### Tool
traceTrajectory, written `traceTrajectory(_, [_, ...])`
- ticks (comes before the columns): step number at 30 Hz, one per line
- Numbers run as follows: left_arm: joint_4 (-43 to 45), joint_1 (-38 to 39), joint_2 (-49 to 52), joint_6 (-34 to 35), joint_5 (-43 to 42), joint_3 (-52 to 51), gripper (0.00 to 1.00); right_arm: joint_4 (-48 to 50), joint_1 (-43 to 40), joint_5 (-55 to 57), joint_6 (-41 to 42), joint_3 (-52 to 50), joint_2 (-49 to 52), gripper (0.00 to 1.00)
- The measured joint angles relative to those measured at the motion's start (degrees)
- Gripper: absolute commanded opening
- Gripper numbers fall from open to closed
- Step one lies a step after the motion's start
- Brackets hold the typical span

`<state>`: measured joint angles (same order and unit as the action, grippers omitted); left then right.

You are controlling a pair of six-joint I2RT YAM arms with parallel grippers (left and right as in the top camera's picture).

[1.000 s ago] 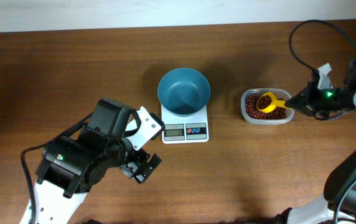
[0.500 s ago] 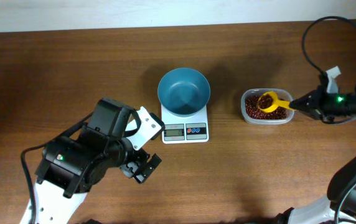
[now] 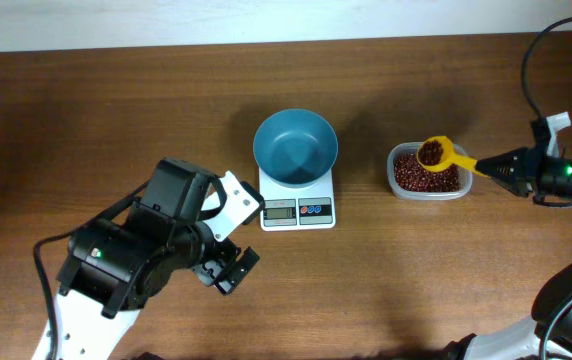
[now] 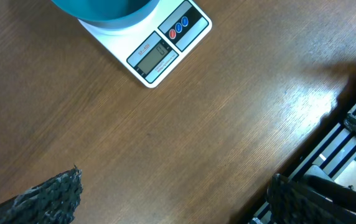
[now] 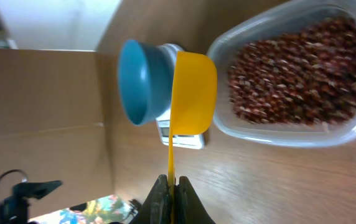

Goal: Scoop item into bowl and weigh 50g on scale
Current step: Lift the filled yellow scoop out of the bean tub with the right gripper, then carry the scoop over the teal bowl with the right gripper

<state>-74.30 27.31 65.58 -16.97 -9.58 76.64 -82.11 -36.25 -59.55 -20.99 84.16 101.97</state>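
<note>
Wooden table (image 3: 416, 280), bowl (image 3: 295, 146) on scale (image 3: 297, 210), beans (image 3: 411, 175) in tub (image 3: 431, 196)

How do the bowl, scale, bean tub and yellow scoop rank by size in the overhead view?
Largest: bowl and scale, similar in width. The bowl covers part of the scale and sits nearer the camera, so I won't rank them.
Then: tub.
Smallest: scoop.

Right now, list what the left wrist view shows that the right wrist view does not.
Left wrist only: the grey display and the blue and red buttons, seen face on, plus a wide stretch of bare table. Right wrist only: the yellow scoop and the tub of beans. Both: the bowl sitting on the scale.
</note>
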Motion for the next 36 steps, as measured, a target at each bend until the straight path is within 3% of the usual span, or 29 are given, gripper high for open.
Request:
traceTrajectory(7, [0.0,0.0,0.0,0.0,0.0,0.0,0.99,-0.44,1.57,-5.33,-1.53,0.0,0.0,0.04])
traceTrajectory(15, [0.0,0.0,0.0,0.0,0.0,0.0,0.99,1.18,10.67,-6.84,-1.68,-0.07,0.0,0.04])
traceTrajectory(20, [0.0,0.0,0.0,0.0,-0.02,0.0,0.99,8.5,18.78,-6.8,-1.18,-0.07,0.02,0.04])
traceTrajectory(26, [-0.02,0.0,0.0,0.0,0.0,0.0,0.99,21.27,28.3,-5.44,4.92,-0.15,0.2,0.04])
traceTrajectory(36, [0.0,0.0,0.0,0.0,0.02,0.0,0.99,30.4,36.89,4.2,8.39,-0.15,0.26,0.04])
